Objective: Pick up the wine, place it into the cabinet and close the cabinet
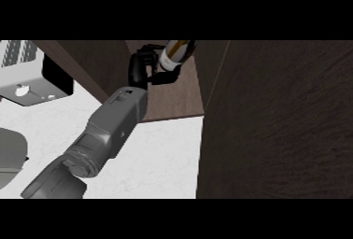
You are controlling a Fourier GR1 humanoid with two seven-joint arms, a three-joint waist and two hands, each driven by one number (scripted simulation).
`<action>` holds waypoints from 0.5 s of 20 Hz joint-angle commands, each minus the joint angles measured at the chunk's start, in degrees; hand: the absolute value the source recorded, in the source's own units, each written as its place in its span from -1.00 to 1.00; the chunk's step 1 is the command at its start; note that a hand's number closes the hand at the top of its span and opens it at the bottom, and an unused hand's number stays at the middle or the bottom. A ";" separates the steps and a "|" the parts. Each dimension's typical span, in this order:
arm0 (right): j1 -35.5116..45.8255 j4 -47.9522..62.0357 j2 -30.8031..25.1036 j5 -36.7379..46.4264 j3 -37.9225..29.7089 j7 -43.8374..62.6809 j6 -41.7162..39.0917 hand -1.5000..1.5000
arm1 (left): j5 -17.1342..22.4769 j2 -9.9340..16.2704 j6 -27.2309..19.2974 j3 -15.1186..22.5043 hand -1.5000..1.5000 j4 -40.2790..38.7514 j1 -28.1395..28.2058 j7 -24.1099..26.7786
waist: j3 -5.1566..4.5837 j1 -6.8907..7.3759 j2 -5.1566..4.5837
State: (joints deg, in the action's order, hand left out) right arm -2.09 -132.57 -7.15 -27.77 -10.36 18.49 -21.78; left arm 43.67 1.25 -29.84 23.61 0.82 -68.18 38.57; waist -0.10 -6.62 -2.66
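**Wine at the cabinet mouth, door not yet closed**

Nearest the camera: the dark wood cabinet door (276, 121), swung open and filling the right side of the head view from top to bottom. Beside it, a grey forearm (103, 135) rises from the lower left. By its position I take it for the left arm, though it crosses toward the middle.

The left hand (148, 67) is up inside the cabinet (172, 93) opening, its black fingers (138, 65) curled round the wine (173, 52). The bottle is tilted, its pale label and gold band showing above the hand. Its upper part is cut off by the top of the view. Whether its base touches the cabinet floor cannot be told. The right hand does not show.

Risks, as judged from here:
- The bottle is not upright. If released at this tilt, it could tip and roll toward the open front.
- The hand sits close to the inner wall. The bottle could knock the wall during withdrawal of the arm.
- The door stands just beside the forearm. A swing begun before the arm is out would catch it.

Surface and room: white marbled tabletop (158, 158), lit evenly. A white appliance (31, 79) with a black panel sits at the upper left, right beside the cabinet. A grey rounded shape (10, 154) at the left edge, unidentified.
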 commanded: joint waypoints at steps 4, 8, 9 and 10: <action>0.96 0.19 -0.12 -0.34 -0.01 0.07 0.19 -1.00 | -0.94 1.07 -2.38 0.41 -1.00 -0.80 -0.69 -1.27 | -0.01 -0.35 -0.22; 2.10 -0.55 -1.49 -1.23 -0.41 1.18 0.17 -1.00 | -3.05 2.11 -3.99 2.28 -1.00 -0.81 -0.77 -3.47 | -0.02 -0.60 -0.34; 0.98 0.03 0.19 0.22 0.51 0.08 0.32 -1.00 | -2.58 0.70 -5.63 1.76 -1.00 -0.82 0.16 -2.10 | -0.01 -0.71 -0.48; 2.37 1.07 -0.08 0.25 -0.04 -0.59 0.24 -1.00 | -3.49 2.64 -4.44 2.57 -1.00 -0.82 -0.48 -4.04 | 0.02 0.23 -0.25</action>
State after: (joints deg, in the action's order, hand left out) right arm -0.64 -132.23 -7.63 -27.93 -10.62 18.51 -21.70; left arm 41.43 2.91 -33.28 25.17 0.09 -68.69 36.13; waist -0.09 -6.80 -2.89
